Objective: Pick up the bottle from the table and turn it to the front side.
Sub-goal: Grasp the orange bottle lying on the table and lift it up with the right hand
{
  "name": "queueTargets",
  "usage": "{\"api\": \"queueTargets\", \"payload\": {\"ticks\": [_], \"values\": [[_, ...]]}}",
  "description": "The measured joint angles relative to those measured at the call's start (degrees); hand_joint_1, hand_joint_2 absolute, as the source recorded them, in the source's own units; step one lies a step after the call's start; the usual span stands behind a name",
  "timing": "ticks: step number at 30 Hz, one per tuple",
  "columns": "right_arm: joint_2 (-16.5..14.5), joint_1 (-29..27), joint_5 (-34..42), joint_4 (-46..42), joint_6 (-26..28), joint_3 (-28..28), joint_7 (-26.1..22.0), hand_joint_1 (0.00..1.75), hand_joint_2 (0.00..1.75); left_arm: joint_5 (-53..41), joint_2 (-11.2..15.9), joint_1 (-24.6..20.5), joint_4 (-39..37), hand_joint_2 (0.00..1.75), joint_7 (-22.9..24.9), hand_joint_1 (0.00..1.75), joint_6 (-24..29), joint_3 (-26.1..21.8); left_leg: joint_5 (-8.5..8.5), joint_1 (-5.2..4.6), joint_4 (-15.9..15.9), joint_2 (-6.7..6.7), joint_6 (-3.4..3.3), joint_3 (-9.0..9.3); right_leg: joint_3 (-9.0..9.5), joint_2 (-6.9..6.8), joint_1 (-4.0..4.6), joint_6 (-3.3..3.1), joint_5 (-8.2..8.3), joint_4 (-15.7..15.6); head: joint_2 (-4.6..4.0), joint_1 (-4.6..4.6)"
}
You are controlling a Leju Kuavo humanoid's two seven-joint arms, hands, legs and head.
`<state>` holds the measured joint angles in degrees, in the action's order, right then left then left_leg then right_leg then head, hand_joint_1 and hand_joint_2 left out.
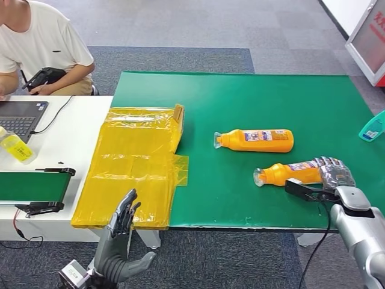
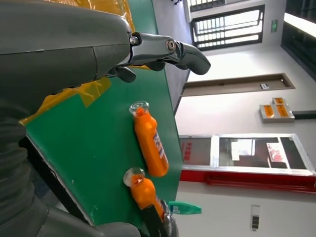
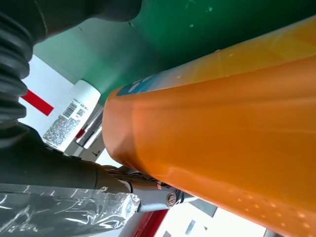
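So there are two orange bottles, both lying on their sides on the green worktop [image 1: 281, 96], clear caps pointing toward the yellow plastic side. The far bottle [image 1: 256, 140] lies free with its blue-and-white label facing up. The near bottle [image 1: 290, 174] sits close to the worktop's front edge, and its base end is wrapped by the right hand [image 1: 335, 173], whose fingers [image 1: 328, 164] cover that part of it.
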<state>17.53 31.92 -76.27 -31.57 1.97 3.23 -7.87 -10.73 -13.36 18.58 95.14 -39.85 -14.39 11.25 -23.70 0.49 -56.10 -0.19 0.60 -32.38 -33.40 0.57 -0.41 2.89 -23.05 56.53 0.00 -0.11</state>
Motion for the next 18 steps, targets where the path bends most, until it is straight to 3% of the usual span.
{"api": "queueTargets", "payload": {"ticks": [1,11,18], "values": [[0.0,0.0,0.2,0.1,0.0,0.1,-0.1,1.75,1.75,0.0,0.1,0.0,-0.1,1.75,0.0,0.0,0.0,0.1,-0.01,0.0,0.0,0.0,0.0,0.02,0.03,0.0,0.0,0.01,-0.01,0.0,0.0,0.01],[0.0,-0.3,5.2,-0.7,3.0,2.5,-2.4,1.75,1.75,0.9,0.9,0.0,-0.2,1.75,0.4,0.0,0.6,0.3,-0.07,0.03,0.0,0.0,0.05,0.12,0.48,0.02,0.04,0.09,-0.08,0.0,0.0,0.0],[-0.3,-6.4,11.2,-8.2,8.9,3.7,-6.8,1.75,1.75,0.9,0.9,0.1,-0.2,1.75,1.3,0.0,0.8,0.3,-0.14,0.07,0.0,0.0,0.13,0.05,0.43,0.02,0.08,0.07,-0.16,0.0,0.0,0.01]]}}
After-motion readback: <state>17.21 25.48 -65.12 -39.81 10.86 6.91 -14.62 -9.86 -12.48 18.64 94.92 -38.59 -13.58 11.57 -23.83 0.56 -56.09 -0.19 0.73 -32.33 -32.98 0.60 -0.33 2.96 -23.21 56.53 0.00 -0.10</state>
